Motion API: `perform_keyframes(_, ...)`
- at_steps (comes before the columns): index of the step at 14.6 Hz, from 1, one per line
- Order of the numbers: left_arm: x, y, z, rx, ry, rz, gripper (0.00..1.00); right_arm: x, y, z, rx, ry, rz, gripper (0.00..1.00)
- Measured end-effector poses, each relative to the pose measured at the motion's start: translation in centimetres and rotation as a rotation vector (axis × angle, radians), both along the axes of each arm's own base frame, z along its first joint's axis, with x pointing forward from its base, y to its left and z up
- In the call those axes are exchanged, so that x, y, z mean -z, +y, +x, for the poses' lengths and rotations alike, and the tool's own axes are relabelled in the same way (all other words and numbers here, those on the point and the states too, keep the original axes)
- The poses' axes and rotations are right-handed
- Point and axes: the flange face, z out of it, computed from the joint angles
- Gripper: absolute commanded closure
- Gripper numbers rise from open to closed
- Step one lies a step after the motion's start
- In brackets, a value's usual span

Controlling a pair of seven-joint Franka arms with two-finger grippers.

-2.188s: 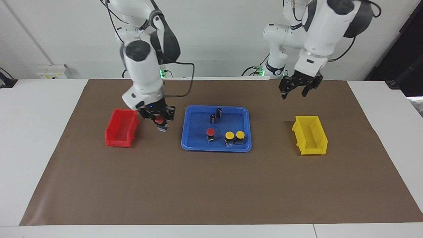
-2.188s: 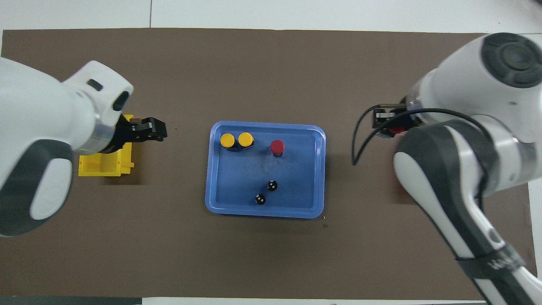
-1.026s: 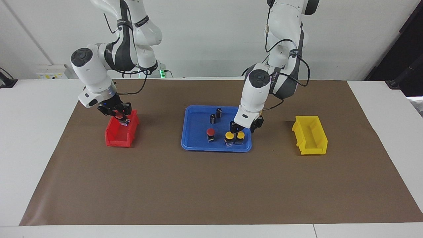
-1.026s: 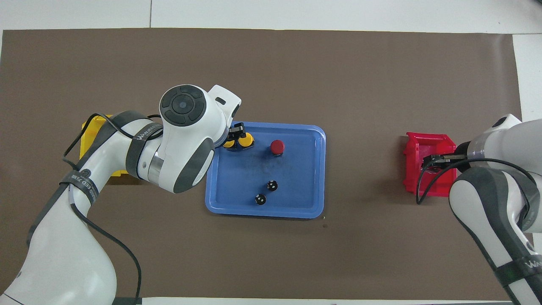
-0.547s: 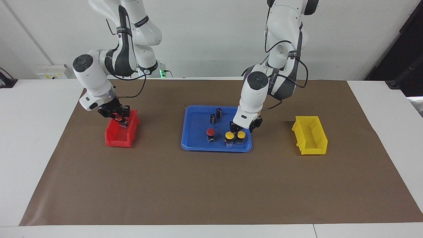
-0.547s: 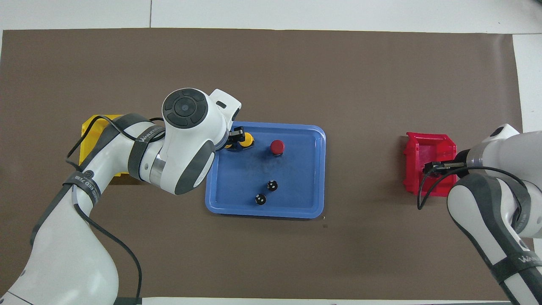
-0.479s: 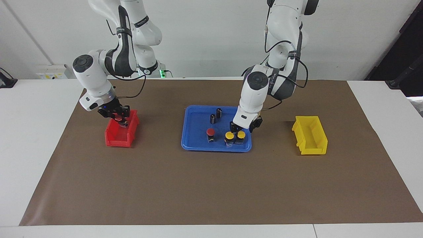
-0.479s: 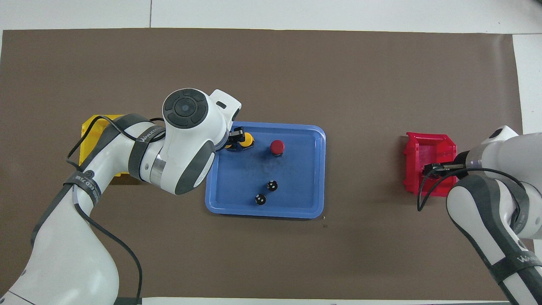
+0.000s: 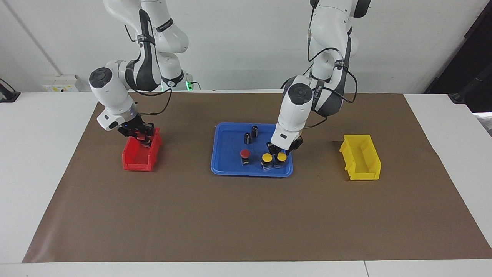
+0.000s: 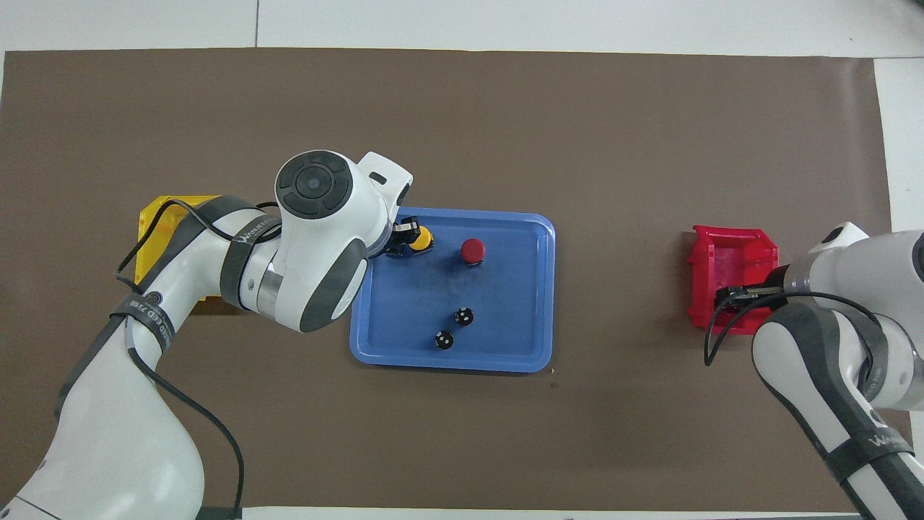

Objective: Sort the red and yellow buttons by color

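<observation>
Brown paper covers your worktop (image 9: pixel 246 215). Your blue tray (image 9: pixel 226 169) holds one red button (image 9: pixel 245 156) and two yellow buttons (image 9: pixel 267 159), round caps on black-and-silver bodies, standing upright with caps up, at the tray edge farther from the robots. Your left gripper (image 9: pixel 283 150) is closing on the yellow button (image 9: pixel 281 158) nearest the yellow bin (image 9: pixel 361 157). Your right gripper (image 9: pixel 139 135), over the red bin (image 9: pixel 141 156), grips another red button (image 9: pixel 141 137); I cannot tell its tilt
</observation>
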Motion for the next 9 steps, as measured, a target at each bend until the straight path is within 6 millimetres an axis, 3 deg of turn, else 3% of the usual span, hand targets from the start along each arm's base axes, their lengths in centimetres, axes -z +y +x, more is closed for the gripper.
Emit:
perform_keyframes(2, 0.0, -0.3, -0.2, -0.001, 0.003, -0.008, 0.96, 0.0, 0.1, 0.0, -0.003, 0.001, 0.0, 0.38)
perform_keyframes(5, -0.3, -0.3, -0.1, -0.002, 0.005, -0.009, 0.98, 0.0, 0.1, 0.0, -0.027, -0.001, 0.001, 0.38)
perform_keyframes(7, -2.0, -0.3, 0.1, -0.003, 0.022, -0.003, 0.98, -0.1, 0.1, 0.1, -0.034, -0.003, 0.001, 0.38)
perform_keyframes(9, -5.3, 0.6, 0.3, -0.009, 0.057, 0.013, 0.98, -0.5, 0.1, 0.3, -0.036, -0.005, 0.001, 0.38)
